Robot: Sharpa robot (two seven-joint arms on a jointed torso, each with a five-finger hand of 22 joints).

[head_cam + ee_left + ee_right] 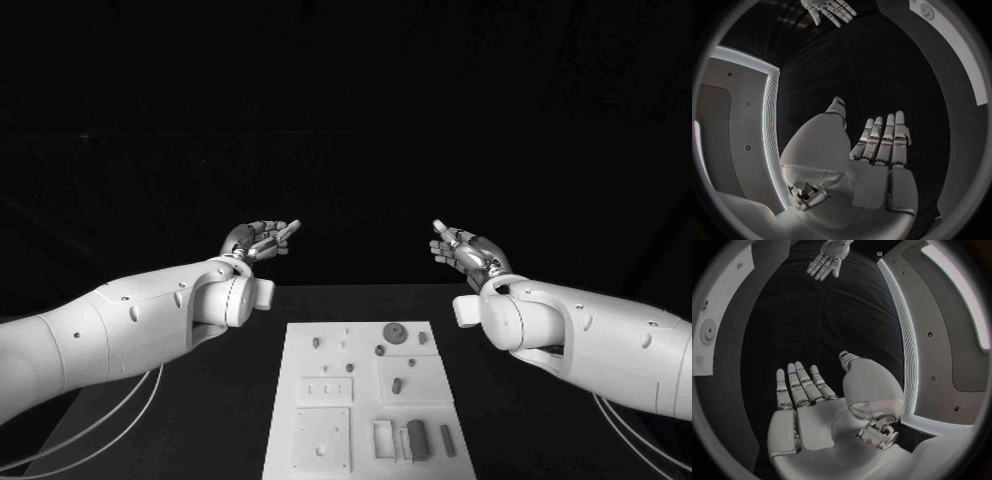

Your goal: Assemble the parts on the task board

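I see both arms raised beyond the black table's (216,400) far edge, nothing between them. My left hand (260,240) and right hand (464,246) are empty, fingers released and extended. The white task board (368,405) lies mid-table, well below them, carrying several small parts (394,333); I can't count them reliably.

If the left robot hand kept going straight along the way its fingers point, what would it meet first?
Nothing, as far as I can tell: the left robot hand is raised beyond the task board, its fingers pointing into dark open space. Depth is unclear.
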